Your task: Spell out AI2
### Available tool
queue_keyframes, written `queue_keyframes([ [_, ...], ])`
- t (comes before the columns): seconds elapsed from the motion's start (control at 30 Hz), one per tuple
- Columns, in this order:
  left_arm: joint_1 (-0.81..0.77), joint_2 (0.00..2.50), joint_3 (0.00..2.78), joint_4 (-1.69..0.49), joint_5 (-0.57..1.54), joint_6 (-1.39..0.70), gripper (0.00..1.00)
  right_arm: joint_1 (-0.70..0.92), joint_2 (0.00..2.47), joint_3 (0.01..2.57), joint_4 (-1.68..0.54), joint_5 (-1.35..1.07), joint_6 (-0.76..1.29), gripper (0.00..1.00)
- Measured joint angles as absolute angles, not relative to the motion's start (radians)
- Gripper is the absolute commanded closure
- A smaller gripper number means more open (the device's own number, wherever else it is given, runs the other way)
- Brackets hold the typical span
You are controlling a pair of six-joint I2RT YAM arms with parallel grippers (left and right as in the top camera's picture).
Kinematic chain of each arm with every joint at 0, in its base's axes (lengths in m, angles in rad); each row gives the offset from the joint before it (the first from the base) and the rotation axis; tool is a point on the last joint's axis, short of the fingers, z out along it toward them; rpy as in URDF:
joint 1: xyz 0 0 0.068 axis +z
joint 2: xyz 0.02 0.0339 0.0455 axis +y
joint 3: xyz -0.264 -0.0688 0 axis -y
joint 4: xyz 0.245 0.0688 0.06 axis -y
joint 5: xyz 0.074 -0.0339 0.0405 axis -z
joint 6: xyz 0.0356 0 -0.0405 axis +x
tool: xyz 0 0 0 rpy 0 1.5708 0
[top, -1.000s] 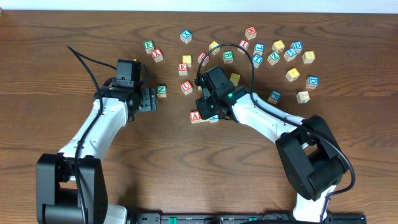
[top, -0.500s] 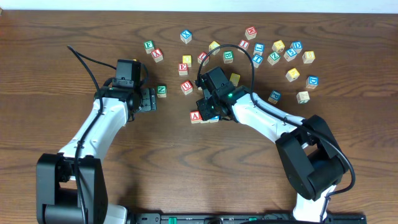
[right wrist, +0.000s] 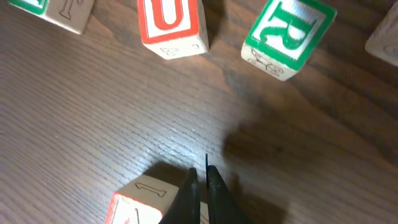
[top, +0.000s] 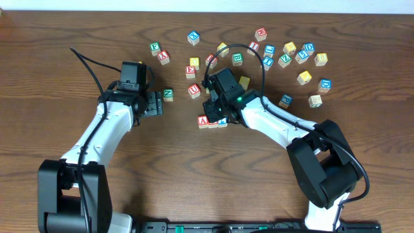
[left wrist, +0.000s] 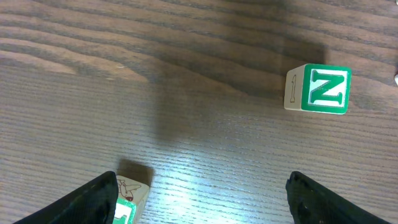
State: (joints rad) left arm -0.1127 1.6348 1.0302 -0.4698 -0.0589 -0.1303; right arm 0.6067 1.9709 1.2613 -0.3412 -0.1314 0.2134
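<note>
Right fingers [right wrist: 200, 186] pinched shut, holding nothing, down at the row in the middle of the table [top: 194, 175]: red A cube [top: 203, 120], red-printed cube [top: 212, 121], blue-printed cube [top: 222, 121], all touching; left fingers [left wrist: 205, 199] wide open, empty, near the green N cube [left wrist: 318, 89].

— How was the left gripper [left wrist: 200, 194] set?
— Jaws wide apart, pointing down. The left arm [top: 103, 133] ran from the near left corner up toward the far side.
— And the right gripper [right wrist: 200, 185]?
— Fingers pressed together, aimed downward at mid-scene. The right arm [top: 275, 123] stretched leftward from the near right.
</note>
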Motion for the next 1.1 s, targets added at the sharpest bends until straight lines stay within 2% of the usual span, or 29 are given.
queue_keyframes([
  [1.1, -0.113, 1.635, 1.03, -0.469, -0.059, -0.13, 0.15, 0.675, 1.972, 1.261, -0.326, -0.163, 0.216, 0.99],
])
